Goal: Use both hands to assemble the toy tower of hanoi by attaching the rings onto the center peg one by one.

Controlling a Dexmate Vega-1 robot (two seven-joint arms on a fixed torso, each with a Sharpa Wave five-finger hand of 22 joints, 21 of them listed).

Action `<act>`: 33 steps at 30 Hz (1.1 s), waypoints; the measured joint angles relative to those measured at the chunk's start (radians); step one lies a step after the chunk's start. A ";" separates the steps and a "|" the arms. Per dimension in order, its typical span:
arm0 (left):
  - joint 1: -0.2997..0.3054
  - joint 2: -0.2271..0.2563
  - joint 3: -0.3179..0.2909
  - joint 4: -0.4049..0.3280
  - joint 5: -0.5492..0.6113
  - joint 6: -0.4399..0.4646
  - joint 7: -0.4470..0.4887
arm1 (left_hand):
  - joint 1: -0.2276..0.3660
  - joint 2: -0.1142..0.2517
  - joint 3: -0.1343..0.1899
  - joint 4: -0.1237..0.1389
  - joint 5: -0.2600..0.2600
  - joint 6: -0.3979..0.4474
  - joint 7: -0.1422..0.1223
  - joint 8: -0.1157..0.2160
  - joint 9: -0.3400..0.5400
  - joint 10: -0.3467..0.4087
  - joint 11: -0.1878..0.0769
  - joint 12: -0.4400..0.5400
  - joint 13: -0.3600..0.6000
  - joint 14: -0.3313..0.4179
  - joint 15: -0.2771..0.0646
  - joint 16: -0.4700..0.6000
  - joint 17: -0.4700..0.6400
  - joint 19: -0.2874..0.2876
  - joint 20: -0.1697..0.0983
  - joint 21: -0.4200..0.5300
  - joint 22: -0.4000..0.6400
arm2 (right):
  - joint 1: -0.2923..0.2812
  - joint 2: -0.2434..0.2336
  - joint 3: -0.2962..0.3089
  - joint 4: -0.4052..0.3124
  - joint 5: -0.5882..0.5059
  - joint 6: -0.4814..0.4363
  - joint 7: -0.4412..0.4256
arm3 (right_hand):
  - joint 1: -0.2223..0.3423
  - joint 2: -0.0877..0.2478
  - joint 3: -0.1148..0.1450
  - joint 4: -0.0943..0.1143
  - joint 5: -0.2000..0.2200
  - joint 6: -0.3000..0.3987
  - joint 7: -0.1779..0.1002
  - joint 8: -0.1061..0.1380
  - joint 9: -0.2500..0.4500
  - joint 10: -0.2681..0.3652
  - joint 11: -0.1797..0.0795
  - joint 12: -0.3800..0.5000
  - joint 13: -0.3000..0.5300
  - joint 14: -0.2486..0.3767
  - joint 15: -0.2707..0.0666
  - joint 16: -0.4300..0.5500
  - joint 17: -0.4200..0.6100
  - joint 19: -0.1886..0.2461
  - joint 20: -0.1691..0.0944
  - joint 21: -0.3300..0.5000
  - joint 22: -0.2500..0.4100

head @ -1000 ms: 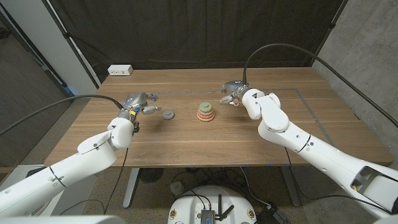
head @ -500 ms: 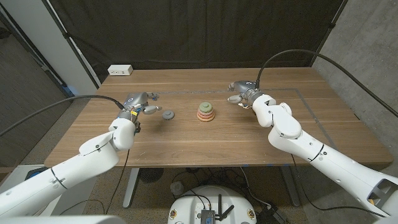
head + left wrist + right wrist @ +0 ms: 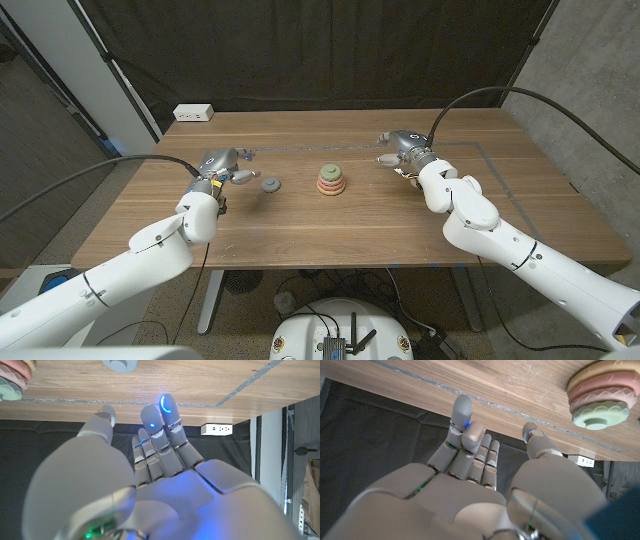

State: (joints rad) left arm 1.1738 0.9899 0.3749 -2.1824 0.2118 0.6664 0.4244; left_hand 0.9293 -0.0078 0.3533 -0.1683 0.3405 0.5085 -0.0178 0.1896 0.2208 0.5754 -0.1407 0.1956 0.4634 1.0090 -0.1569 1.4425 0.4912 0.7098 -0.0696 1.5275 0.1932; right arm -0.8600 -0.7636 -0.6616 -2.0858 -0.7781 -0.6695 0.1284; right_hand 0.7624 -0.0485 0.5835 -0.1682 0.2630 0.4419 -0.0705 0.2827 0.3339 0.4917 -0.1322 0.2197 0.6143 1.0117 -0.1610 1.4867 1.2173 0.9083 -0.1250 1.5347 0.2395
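Nearby, grey ring (image 3: pixel 270 184) beside empty left hand (image 3: pixel 222 165).

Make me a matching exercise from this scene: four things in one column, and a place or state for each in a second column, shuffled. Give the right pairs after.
Things:
1. grey ring
2. ring stack
3. left hand
4. white power strip

Places or states:
A. at the table's far left corner
B. on the peg at the table's middle
C. lying loose on the wood, between the left hand and the stack
D. empty, beside the grey ring

Pairs: 1-C, 2-B, 3-D, 4-A
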 measured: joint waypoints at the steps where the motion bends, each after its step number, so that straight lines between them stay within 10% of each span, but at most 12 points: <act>1: 0.001 0.000 0.000 0.000 0.001 0.000 0.003 | 0.000 0.000 0.000 0.000 0.000 -0.004 0.004 0.000 0.000 0.000 0.000 0.000 0.000 0.000 0.000 0.000 0.000 0.000 0.000 0.000 0.000 | -0.001 -0.001 0.000 0.000 0.000 0.000 0.000 | 0.000 0.000 0.000 0.000 0.000 0.003 -0.003 0.000 0.000 0.000 0.000 0.000 0.000 0.000 0.000 0.000 0.000 0.000 0.000 0.000 0.000; 33: -0.038 0.000 0.026 0.001 0.018 0.022 -0.030 | 0.000 0.000 0.003 0.003 0.000 -0.017 0.008 0.000 -0.002 -0.006 0.005 0.005 -0.005 -0.002 -0.002 0.000 -0.005 -0.004 0.004 0.000 0.000 | -0.061 -0.056 0.017 0.041 0.114 -0.012 -0.221 | 0.018 0.008 0.008 0.000 0.004 0.017 -0.010 0.006 -0.005 0.014 -0.004 0.000 0.009 0.003 -0.003 0.007 -0.006 0.000 0.000 -0.001 -0.004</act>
State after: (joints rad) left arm 1.1353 0.9903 0.4013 -2.1818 0.2295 0.6883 0.3941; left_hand 0.9293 -0.0078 0.3560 -0.1656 0.3405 0.4911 -0.0103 0.1896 0.2184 0.5695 -0.1357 0.2003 0.4587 1.0072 -0.1589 1.4425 0.4866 0.7057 -0.0661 1.5273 0.1929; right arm -0.9213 -0.8197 -0.6443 -2.0452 -0.6644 -0.6811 -0.0930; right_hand 0.7809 -0.0406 0.5920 -0.1683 0.2669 0.4591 -0.0802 0.2885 0.3292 0.5061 -0.1358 0.2197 0.6237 1.0146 -0.1643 1.4934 1.2110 0.9079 -0.1248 1.5342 0.2351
